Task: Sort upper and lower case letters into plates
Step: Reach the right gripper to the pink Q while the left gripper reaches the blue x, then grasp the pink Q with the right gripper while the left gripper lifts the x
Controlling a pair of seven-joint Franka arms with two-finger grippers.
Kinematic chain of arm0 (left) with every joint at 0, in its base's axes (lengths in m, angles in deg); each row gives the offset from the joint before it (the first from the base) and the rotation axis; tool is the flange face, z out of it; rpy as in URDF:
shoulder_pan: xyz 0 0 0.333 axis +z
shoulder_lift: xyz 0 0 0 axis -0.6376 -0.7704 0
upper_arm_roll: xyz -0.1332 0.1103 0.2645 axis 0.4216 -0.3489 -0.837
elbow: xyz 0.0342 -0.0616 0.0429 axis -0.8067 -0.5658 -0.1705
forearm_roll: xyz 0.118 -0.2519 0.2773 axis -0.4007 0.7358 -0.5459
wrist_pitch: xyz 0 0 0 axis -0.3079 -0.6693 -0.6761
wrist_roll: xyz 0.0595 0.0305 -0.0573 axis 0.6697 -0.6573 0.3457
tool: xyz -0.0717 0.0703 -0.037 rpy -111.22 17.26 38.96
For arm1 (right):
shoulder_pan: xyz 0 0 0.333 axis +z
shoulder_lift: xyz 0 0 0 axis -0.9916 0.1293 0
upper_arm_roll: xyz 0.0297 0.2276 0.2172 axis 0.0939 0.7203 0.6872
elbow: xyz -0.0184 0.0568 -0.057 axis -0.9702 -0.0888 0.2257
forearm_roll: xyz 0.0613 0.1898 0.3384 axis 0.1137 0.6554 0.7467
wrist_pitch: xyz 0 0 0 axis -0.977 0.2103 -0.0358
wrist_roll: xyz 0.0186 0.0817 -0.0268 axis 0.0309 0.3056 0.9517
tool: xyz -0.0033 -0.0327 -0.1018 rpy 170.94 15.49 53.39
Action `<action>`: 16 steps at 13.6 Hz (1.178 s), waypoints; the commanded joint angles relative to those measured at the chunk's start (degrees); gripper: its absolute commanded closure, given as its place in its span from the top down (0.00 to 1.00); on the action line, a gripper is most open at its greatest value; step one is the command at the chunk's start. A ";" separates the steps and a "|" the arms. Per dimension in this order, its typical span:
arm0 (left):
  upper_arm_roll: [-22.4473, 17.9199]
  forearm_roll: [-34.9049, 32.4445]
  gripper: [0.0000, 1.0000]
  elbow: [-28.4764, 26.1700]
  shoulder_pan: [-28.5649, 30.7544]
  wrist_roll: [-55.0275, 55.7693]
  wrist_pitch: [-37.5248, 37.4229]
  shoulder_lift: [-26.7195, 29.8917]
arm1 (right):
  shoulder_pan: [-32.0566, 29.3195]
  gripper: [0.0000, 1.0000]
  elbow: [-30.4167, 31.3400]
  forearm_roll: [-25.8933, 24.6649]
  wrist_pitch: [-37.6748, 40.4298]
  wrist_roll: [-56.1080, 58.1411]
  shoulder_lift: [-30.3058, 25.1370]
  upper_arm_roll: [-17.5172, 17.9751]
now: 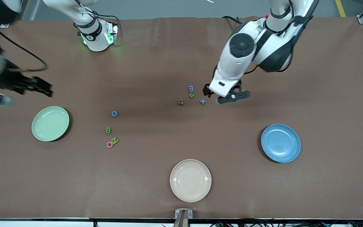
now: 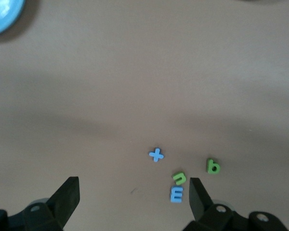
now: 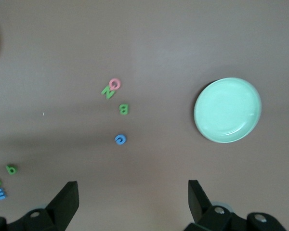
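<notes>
The mint green plate lies toward the right arm's end and the blue plate toward the left arm's end, both empty. A blue m, green u, green b and blue plus sign lie mid-table. My left gripper hangs open beside them, holding nothing. A blue G, green B, green N and pink O lie closer to the mint plate. My right gripper is open over bare table near that plate.
A cream-beige plate sits empty near the table's front edge, between the two coloured plates. The brown table top stretches bare between the arms' bases. A small metal bracket sticks up at the front edge.
</notes>
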 commanded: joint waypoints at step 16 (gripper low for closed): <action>0.05 -23.89 0.81 -4.29 -7.04 49.97 15.70 -20.62 | -1.39 0.99 15.29 9.12 -40.92 -27.51 22.74 -0.74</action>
